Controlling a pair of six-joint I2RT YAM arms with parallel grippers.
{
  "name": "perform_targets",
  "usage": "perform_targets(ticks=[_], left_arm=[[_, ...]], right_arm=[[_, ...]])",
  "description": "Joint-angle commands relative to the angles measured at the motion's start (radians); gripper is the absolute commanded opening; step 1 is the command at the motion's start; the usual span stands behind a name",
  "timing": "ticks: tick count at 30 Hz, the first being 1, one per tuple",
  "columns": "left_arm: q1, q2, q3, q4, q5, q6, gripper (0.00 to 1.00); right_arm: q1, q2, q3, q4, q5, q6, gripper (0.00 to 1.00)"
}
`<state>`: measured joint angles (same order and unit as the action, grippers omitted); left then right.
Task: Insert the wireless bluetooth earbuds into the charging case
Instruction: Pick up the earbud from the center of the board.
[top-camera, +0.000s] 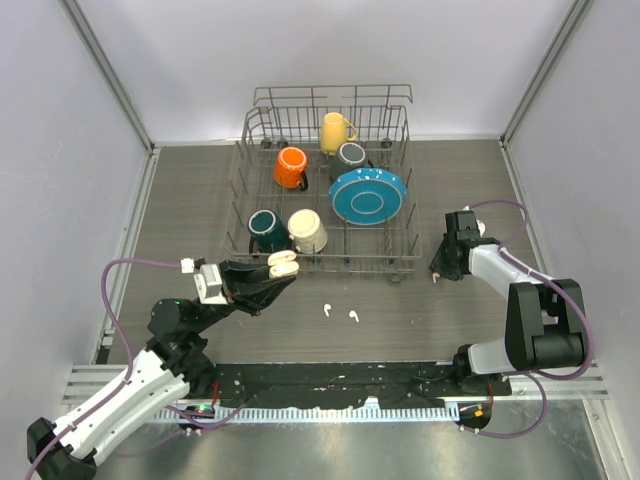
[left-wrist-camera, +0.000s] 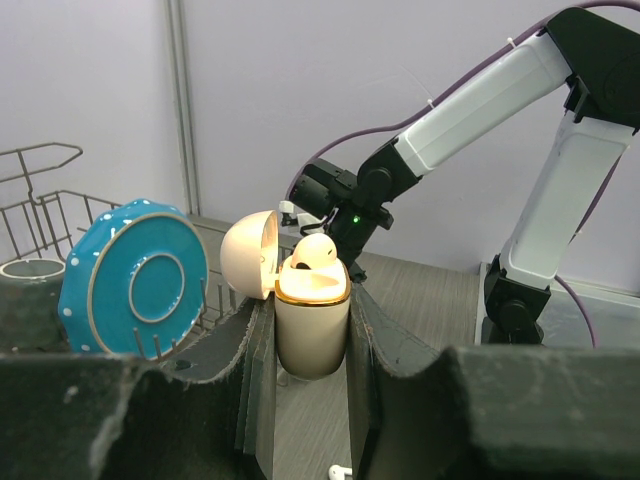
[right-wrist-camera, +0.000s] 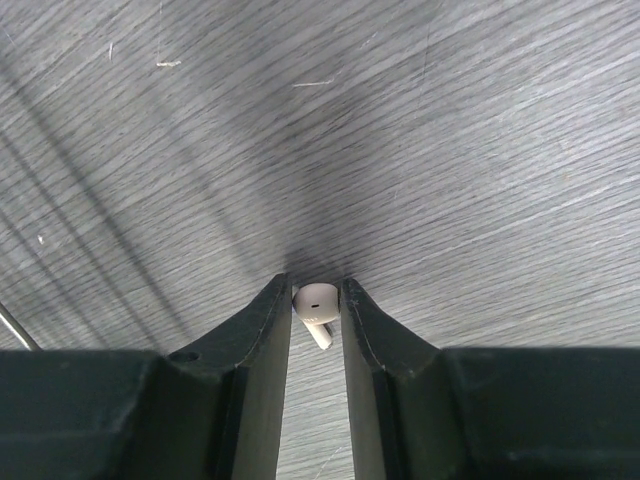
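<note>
Pinching one earbud (right-wrist-camera: 318, 300) by its head, the right gripper (top-camera: 438, 272) is narrowed around it, low over the table (top-camera: 190, 200) just off the front right corner of the dish rack (top-camera: 380, 262). The charging case (left-wrist-camera: 312, 325) stands upright, clamped in the left gripper (top-camera: 280, 266) at the rack's front left side. Its lid is swung open and one bud (left-wrist-camera: 317, 252) sits in it. Two more earbuds (top-camera: 327, 311) (top-camera: 353, 316) lie on the table in front of the rack's middle. The step in hand looks like carrying the held bud to the case. Doing it well means lifting clear first and crossing in front of the rack. Next comes turning the stem down over the free socket, lowering straight, and letting go only once it settles.
</note>
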<state>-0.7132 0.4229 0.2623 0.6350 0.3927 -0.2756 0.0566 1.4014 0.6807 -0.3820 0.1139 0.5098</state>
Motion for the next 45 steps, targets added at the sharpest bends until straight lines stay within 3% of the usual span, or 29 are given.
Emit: perform_targets(ticks=[1, 10, 21, 33, 45], left_arm=[[0.000, -0.004, 0.000, 0.023, -0.012, 0.018, 0.00], [0.001, 0.010, 0.003, 0.031, -0.006, 0.015, 0.00], [0.000, 0.002, 0.005, 0.025, -0.008, 0.010, 0.00], [0.000, 0.027, 0.000, 0.054, -0.017, 0.006, 0.00], [0.000, 0.077, -0.001, 0.129, -0.040, -0.019, 0.00]], right_arm=[[-0.001, 0.025, 0.000, -0.040, -0.002, -0.014, 0.31], [-0.001, -0.028, -0.009, -0.041, 0.010, 0.006, 0.14], [-0.001, -0.127, 0.003, -0.052, -0.003, 0.062, 0.11], [0.000, -0.549, 0.075, -0.172, 0.050, 0.128, 0.10], [0.005, -0.709, 0.276, -0.092, -0.210, 0.228, 0.06]])
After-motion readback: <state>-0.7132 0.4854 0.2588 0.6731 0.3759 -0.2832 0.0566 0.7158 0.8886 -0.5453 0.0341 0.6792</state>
